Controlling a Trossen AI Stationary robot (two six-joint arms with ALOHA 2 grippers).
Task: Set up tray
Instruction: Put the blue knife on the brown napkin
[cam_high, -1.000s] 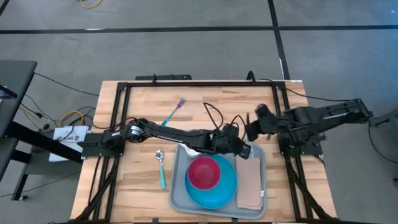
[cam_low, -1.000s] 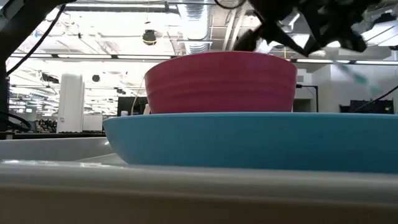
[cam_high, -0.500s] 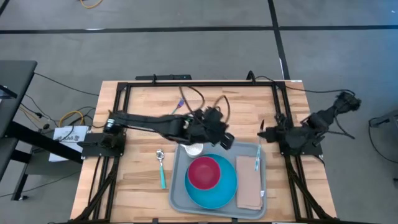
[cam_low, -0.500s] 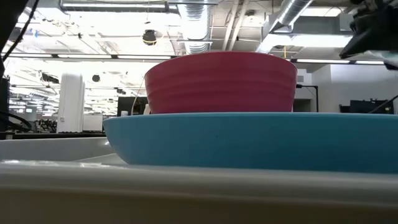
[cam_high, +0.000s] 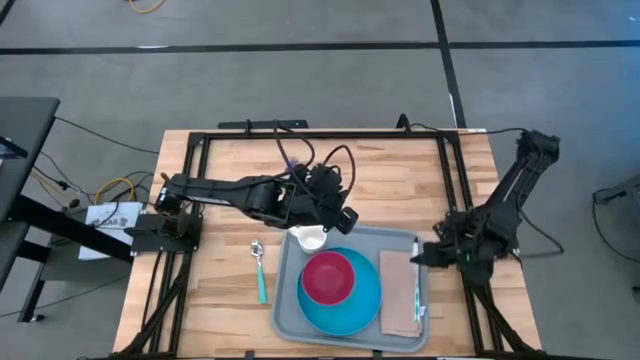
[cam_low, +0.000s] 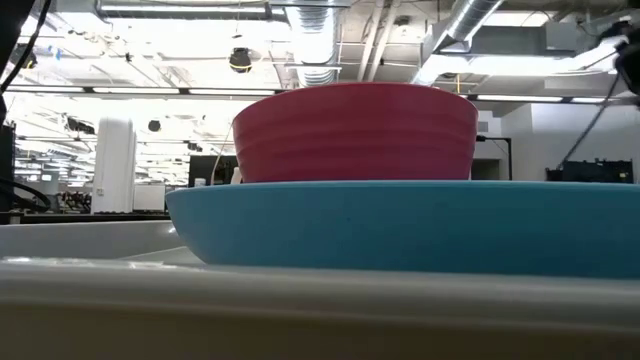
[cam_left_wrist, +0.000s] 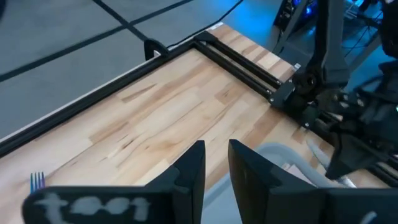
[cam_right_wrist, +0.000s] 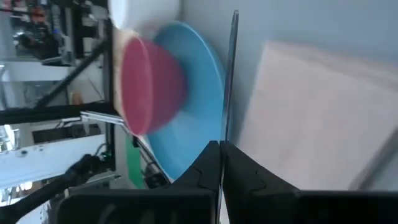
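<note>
Left gripper (cam_left_wrist: 216, 163) hovers nearly closed, empty, above the light-grey rectangular plastic tray's (cam_high: 290, 300) far rim; right gripper (cam_high: 422, 256) moves clenched beside it.

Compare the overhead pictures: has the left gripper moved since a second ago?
Yes. The left gripper has pulled back off the tray, from above its napkin side toward the table's far edge, past the white cup.

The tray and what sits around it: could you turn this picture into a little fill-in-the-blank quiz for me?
1. The red bowl sits on a round plate coloured ____.
2. The plate rests inside the light-grey ____, whose rim is low.
3. On the bare table, left of the tray, lies a ____ with a teal handle.
4. The small cup in the tray's corner is coloured ____.

Missing words: blue; tray; spoon; white
</note>
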